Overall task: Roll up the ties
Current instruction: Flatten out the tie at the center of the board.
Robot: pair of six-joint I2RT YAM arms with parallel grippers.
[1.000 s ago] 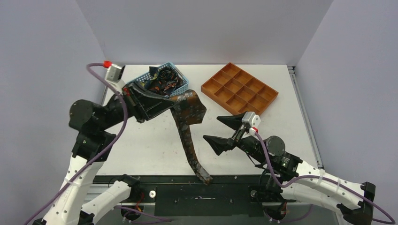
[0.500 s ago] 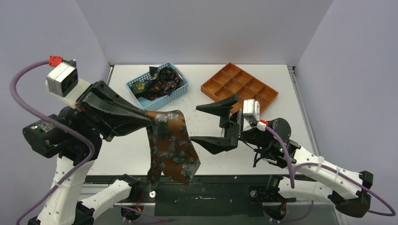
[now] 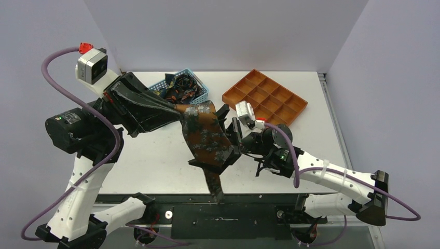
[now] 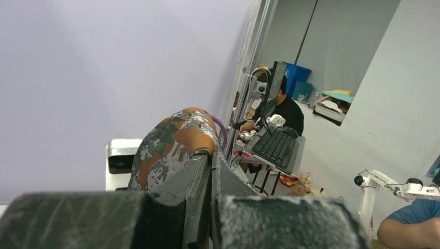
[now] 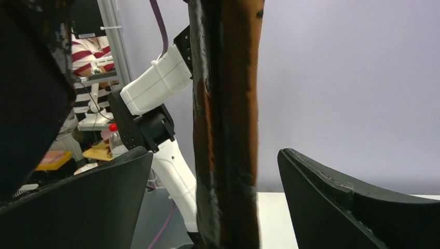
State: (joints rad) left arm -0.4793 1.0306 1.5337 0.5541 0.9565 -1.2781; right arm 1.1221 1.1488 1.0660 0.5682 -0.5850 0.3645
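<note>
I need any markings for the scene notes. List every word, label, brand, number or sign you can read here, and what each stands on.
No text can be read in any view.
left arm's joint: a small pale mark, too small to read.
right arm's joint: small marks, too small to read.
tie, tray, basket: no lettering; the tie shows only its flower pattern.

Our left gripper [image 3: 175, 110] is raised high, pinched tight on the tie [image 3: 200, 129]; our right gripper [image 3: 214, 139] reaches leftward, jaws spread wide either side of it, apparently not touching.
</note>
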